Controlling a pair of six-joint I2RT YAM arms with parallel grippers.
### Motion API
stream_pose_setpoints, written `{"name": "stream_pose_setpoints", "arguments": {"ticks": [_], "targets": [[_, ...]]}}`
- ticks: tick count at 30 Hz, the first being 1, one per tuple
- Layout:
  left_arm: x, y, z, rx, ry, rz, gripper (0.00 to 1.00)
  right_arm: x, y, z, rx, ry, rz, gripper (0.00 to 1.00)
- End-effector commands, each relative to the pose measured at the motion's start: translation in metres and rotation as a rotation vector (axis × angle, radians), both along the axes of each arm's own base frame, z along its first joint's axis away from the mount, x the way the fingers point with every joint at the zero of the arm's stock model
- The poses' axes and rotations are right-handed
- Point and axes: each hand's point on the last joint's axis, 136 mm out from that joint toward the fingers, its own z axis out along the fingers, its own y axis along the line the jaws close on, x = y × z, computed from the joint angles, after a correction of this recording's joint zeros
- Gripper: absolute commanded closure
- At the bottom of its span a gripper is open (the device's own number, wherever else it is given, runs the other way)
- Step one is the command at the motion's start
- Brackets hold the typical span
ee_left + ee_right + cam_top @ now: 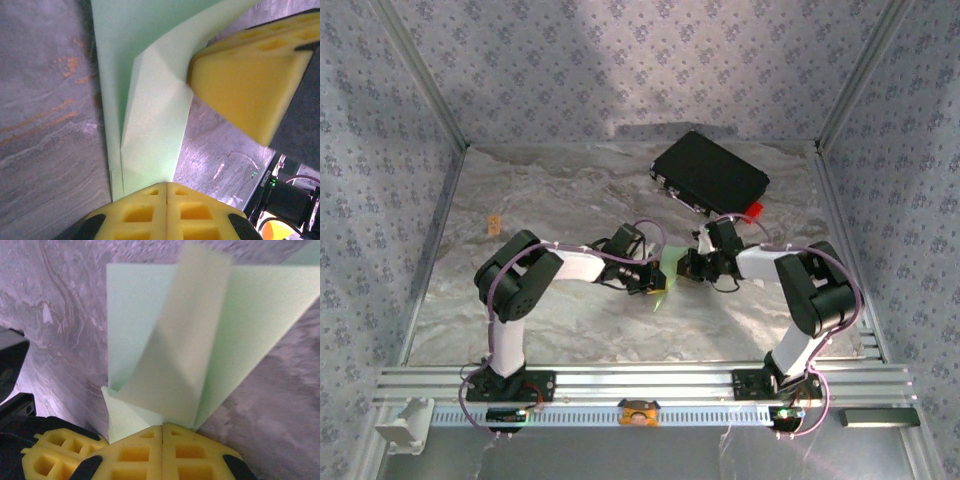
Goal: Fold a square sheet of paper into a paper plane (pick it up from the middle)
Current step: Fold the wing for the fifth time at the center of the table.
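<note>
The square sheet of paper [150,315] sits between the two arms, gripped from both sides. The left pincer [166,186] has its yellow pads pressed together on one edge, and the green paper runs straight out from between its fingertips. The right pincer [163,427] is likewise clamped on the sheet, which fans away from its tips. The two pincers are close together, the right one's pad just ahead and to one side of the left one's tips. Whether the paper is lifted clear of the table [550,310] I cannot tell. Folding looks begun but far from finished: creases run lengthwise, layers overlap at a slant, and one flap stands loose ahead of the right pincer. No slim pointed dart has formed, so sharpening the nose, folding the wings and flattening the creases seem left to do. The black case [710,172] lies well beyond both pincers.
</note>
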Motion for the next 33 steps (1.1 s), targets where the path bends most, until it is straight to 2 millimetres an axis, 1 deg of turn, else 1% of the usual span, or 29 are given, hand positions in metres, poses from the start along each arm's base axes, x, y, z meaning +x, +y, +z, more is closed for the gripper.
{"name": "stream_pose_setpoints", "arguments": {"ticks": [1, 3, 5, 8, 10, 13, 15, 17, 19, 21, 23, 29, 33], "targets": [[-0.021, 0.015, -0.022, 0.080, 0.091, -0.008, 1.00, 0.006, -0.019, -0.003, -0.032, 0.011, -0.082, 0.93], [-0.022, 0.014, -0.022, 0.077, 0.093, -0.014, 1.00, 0.009, -0.012, 0.013, 0.012, -0.022, -0.067, 0.93], [-0.023, 0.014, -0.023, 0.077, 0.092, -0.014, 1.00, 0.011, -0.008, 0.024, 0.014, -0.054, -0.058, 0.92], [-0.022, 0.013, -0.022, 0.074, 0.092, -0.016, 1.00, 0.009, 0.006, 0.036, 0.043, -0.085, -0.016, 0.92], [-0.023, 0.013, -0.022, 0.075, 0.090, -0.015, 1.00, 0.005, 0.016, 0.036, 0.055, -0.076, 0.017, 0.92], [-0.022, 0.014, -0.022, 0.075, 0.087, -0.012, 1.00, 0.001, 0.029, 0.030, 0.058, -0.064, 0.051, 0.91], [-0.022, 0.014, -0.022, 0.076, 0.088, -0.010, 1.00, 0.001, 0.033, 0.023, 0.056, -0.035, 0.043, 0.91], [-0.022, 0.013, -0.021, 0.075, 0.088, -0.012, 1.00, 0.002, 0.028, 0.010, 0.013, -0.003, 0.028, 0.91], [-0.022, 0.013, -0.022, 0.075, 0.089, -0.014, 1.00, 0.007, 0.015, -0.006, -0.034, 0.002, 0.016, 0.91], [-0.022, 0.013, -0.023, 0.076, 0.094, -0.014, 1.00, 0.015, 0.005, -0.012, -0.016, 0.015, -0.021, 0.91], [-0.023, 0.013, -0.024, 0.075, 0.096, -0.012, 1.00, 0.021, 0.001, -0.013, 0.012, 0.019, -0.042, 0.91], [-0.024, 0.014, -0.025, 0.075, 0.097, -0.011, 1.00, 0.038, -0.010, -0.006, 0.030, -0.003, -0.083, 0.91], [-0.023, 0.013, -0.025, 0.070, 0.098, -0.013, 1.00, 0.044, -0.020, -0.006, 0.032, 0.012, -0.135, 0.91]]}}
